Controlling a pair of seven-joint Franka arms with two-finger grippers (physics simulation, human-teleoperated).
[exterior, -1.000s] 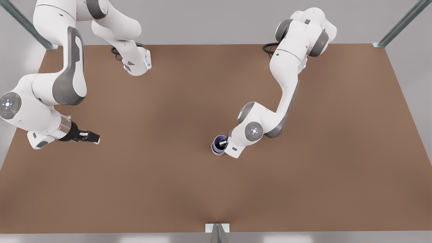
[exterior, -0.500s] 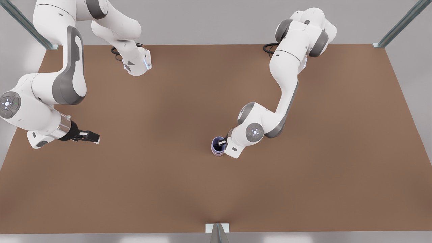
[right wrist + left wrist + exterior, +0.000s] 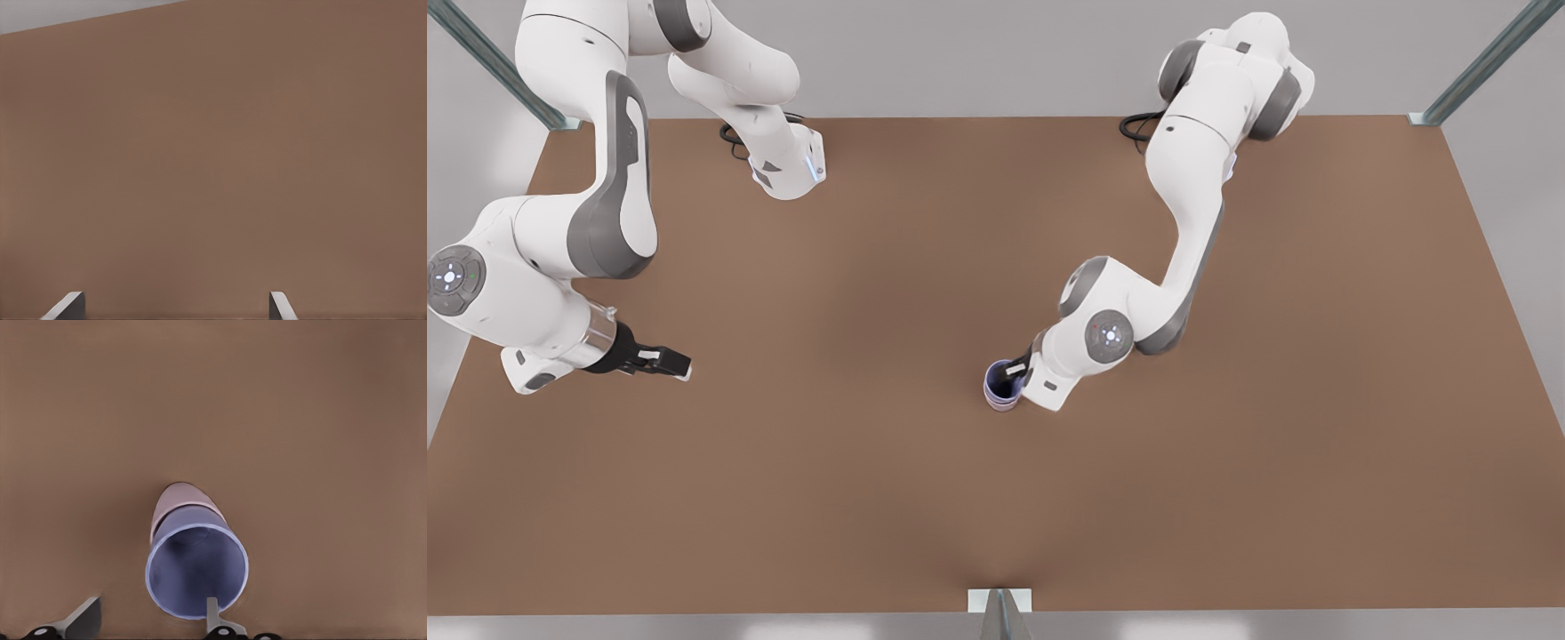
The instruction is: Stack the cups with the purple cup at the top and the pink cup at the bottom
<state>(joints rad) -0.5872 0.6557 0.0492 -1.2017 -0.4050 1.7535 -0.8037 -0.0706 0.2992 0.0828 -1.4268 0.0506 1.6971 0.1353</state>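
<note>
Purple cup (image 3: pixel 197 570): nested upright in the pink cup (image 3: pixel 175 503).
Left hand (image 3: pixel 150 620): fingers spread, one finger (image 3: pixel 212 613) at the purple rim.
Worktop (image 3: pixel 320 420): brown.

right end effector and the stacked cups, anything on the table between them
Nothing: in the front view only bare brown table lies between the waiting right end effector and the purple cup, nested in the pink cup.
</note>
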